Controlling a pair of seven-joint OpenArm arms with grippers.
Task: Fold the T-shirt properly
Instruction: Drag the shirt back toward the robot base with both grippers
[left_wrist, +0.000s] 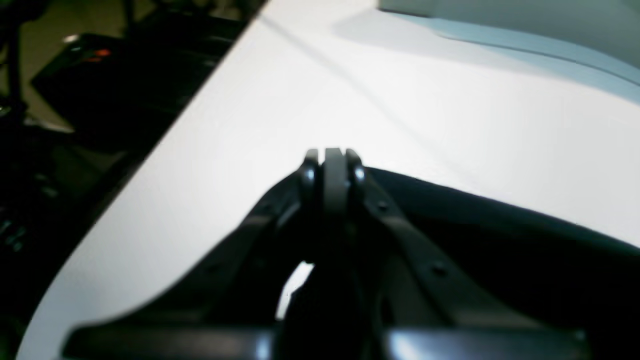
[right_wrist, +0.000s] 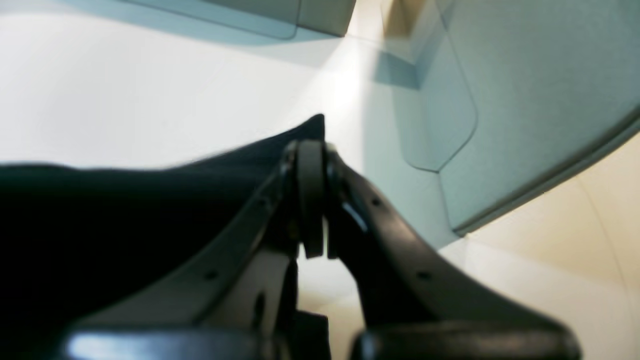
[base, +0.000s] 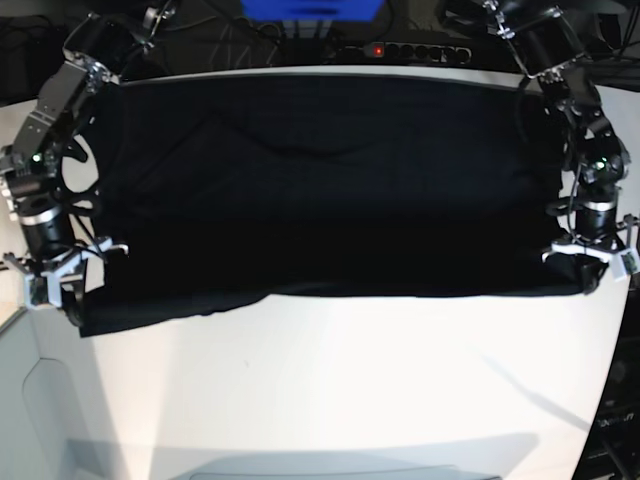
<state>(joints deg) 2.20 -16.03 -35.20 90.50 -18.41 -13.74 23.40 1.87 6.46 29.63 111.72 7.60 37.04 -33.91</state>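
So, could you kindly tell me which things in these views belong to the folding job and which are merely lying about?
Belongs to the job:
- large black cloth T-shirt, spread flat
- left gripper, shut on its edge
- right gripper, shut on its edge

Just there:
- white table
- black power strip with red light, behind the table

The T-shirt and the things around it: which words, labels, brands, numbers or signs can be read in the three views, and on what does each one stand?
None can be read.
T-shirt: plain black side up, no print or tag showing.
Power strip behind the table: one red light, any marking too small to read.
Wrist views: blurred, no text.
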